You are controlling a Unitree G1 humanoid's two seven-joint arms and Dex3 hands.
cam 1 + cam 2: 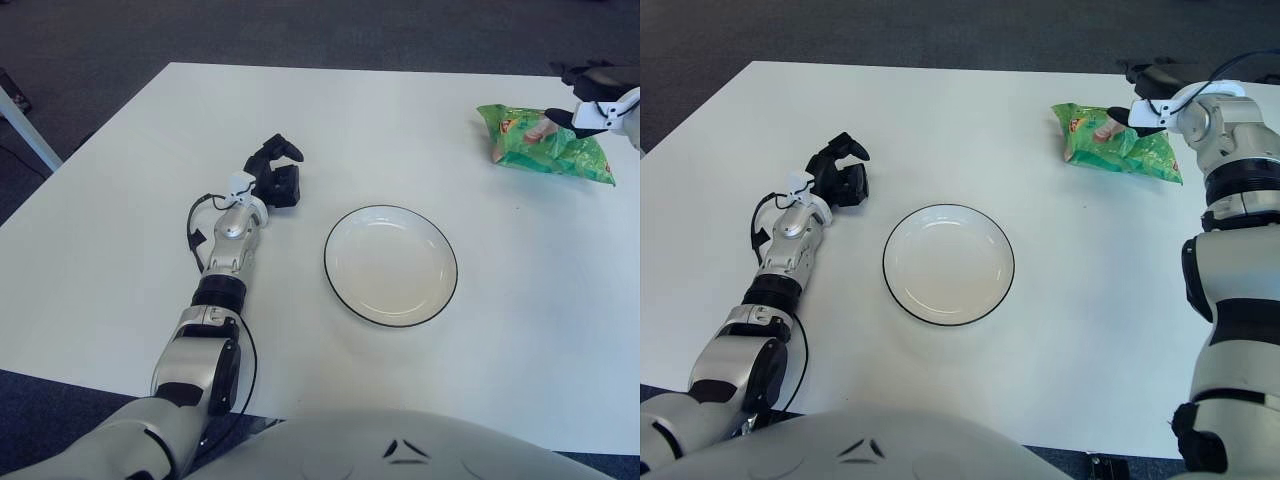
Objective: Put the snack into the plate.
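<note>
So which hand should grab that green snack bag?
The right hand: it hovers open at the snack bag. The left hand shows beyond the plate, farther away.

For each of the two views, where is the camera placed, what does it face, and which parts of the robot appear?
Left eye view: on the head, facing down at the table; left hand and arm show, right hand at the edge.
Right eye view: slightly to the right; whole right arm shows, right hand over the snack.
Both share the plate.
</note>
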